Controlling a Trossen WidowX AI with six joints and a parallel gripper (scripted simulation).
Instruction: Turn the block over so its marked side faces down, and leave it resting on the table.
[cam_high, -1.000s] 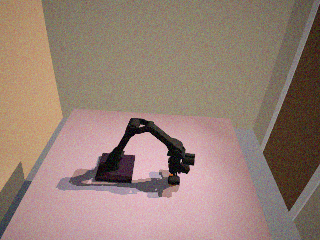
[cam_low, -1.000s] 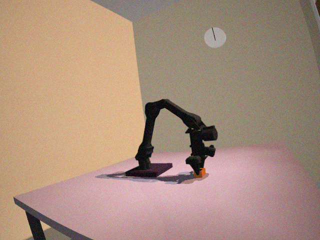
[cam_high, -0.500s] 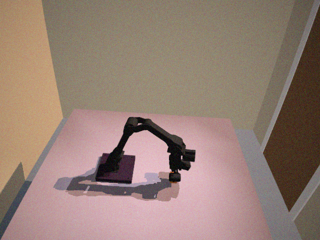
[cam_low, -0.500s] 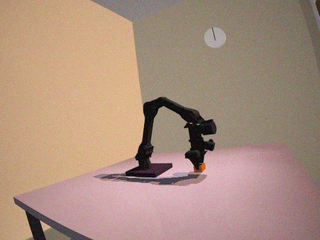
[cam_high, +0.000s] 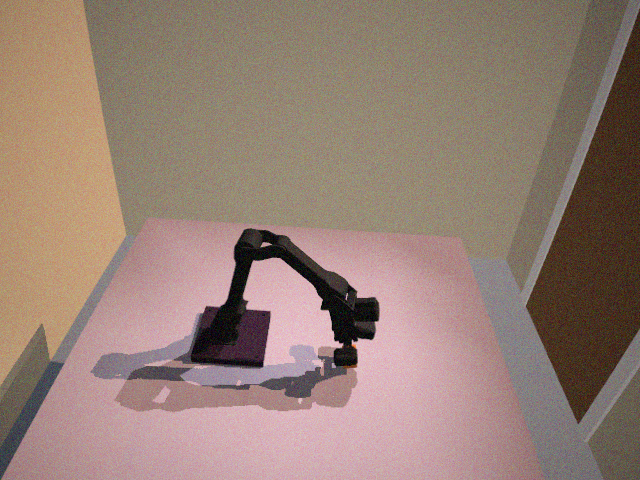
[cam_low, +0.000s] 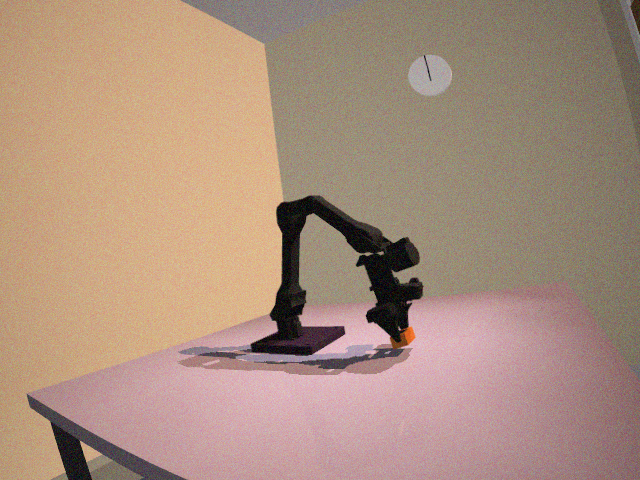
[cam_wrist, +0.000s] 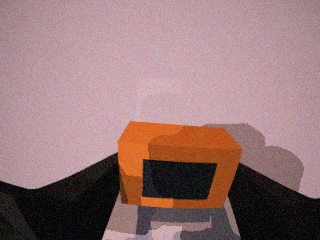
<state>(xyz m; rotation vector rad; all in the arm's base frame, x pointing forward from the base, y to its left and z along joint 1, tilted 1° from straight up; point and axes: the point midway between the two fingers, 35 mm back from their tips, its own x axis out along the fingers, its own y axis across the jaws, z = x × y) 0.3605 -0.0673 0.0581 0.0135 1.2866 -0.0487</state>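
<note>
The orange block (cam_high: 353, 366) (cam_low: 403, 337) (cam_wrist: 195, 150) is gripped in the claw (cam_high: 346, 356) (cam_low: 404, 333) (cam_wrist: 176, 163), tilted; its dark mark is turned toward six o'clock in the wrist view.

Block (cam_low: 403, 337) (cam_wrist: 187, 142) orange, dark patch on one face; tabletop (cam_high: 423, 413) (cam_low: 465, 413) (cam_wrist: 160, 50) pink; arm (cam_high: 305, 266) (cam_low: 291, 253) black; base plate (cam_high: 255, 335) (cam_low: 323, 335) dark purple

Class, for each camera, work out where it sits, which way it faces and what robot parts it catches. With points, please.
Top: high up, angled down at the table (cam_high: 413, 423) (cam_low: 361, 413) (cam_wrist: 60, 75); whole arm.
Exterior: lower, off to one side, looking across the table; whole arm, wall clock (cam_low: 439, 77).
Wrist: by the gripper (cam_high: 345, 356) (cam_low: 404, 334) (cam_wrist: 176, 163), facing the block (cam_high: 354, 365) (cam_low: 405, 338) (cam_wrist: 195, 145); two fingers.
Top and exterior share the base plate (cam_high: 253, 335) (cam_low: 325, 335).
</note>
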